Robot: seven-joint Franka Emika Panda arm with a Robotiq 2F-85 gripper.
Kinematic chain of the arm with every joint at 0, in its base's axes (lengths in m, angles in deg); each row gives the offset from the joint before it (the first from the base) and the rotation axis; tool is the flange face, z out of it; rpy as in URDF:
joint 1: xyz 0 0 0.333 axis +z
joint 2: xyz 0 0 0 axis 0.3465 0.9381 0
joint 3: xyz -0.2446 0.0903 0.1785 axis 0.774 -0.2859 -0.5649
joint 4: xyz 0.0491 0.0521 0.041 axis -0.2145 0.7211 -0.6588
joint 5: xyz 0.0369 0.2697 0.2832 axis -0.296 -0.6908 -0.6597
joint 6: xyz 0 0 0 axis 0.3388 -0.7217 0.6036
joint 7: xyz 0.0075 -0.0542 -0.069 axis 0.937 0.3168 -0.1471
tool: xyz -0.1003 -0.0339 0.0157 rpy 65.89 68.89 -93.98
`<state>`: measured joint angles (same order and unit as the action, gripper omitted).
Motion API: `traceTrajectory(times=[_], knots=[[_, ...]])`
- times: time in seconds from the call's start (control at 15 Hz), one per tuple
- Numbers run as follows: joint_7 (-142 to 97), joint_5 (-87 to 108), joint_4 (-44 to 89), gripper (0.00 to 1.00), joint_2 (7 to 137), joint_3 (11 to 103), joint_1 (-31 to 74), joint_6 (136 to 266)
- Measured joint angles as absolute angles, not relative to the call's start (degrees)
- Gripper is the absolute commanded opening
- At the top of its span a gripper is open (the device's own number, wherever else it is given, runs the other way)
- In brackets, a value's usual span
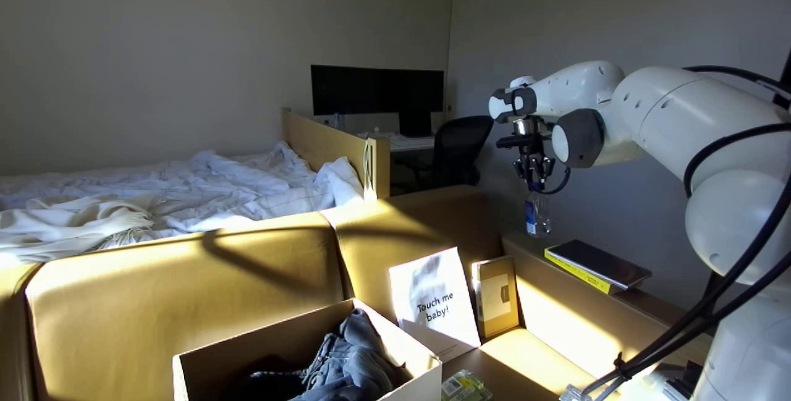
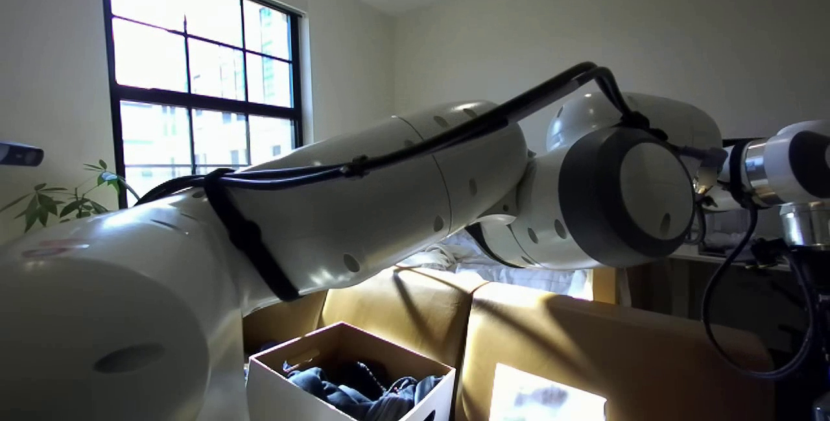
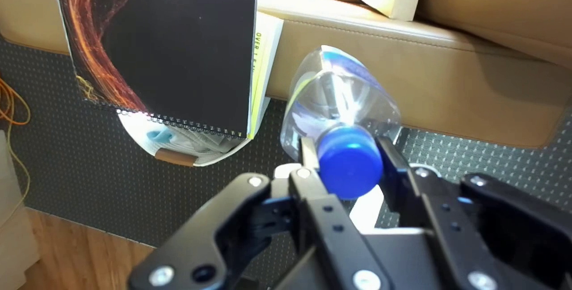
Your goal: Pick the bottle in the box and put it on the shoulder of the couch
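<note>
Clear plastic with a blue cap (image 3: 350,162), the bottle (image 3: 335,115) hangs from the fingers (image 3: 395,169) — part-way closed, one on either side of the cap, gripping it between them. In an exterior view it is close to upright, base down, at the wide arm (image 1: 550,293) of the mustard-yellow couch (image 1: 185,290), near the flat top — whether the base touches, I cannot tell. Just beside the bottle, a dark spiral notebook (image 3: 178,57) lies on a yellow-edged book (image 1: 578,272) on the same arm. The cardboard box (image 2: 272,395), well apart from the bottle, shows in both exterior views in front of the backrest (image 1: 266,265), dark blue-grey clothing (image 1: 355,364) heaped inside. A white card (image 1: 432,308) reading "Touch me baby!" leans beside a brown frame (image 1: 497,296), and rumpled white sheets (image 1: 204,181) cover the bed (image 1: 324,144) behind the couch.
</note>
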<state>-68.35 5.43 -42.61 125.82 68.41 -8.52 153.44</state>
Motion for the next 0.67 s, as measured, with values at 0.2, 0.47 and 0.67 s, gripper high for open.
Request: traceTrajectory(times=[0.2,0.47,0.67], knots=[[-68.4,5.4,-45.6,0.12,128.3,67.8,-9.0,153.2],[-68.4,5.5,-48.1,0.12,130.7,66.9,-9.2,152.2],[-68.7,5.5,-48.1,0.12,131.1,66.9,-9.2,152.7]])
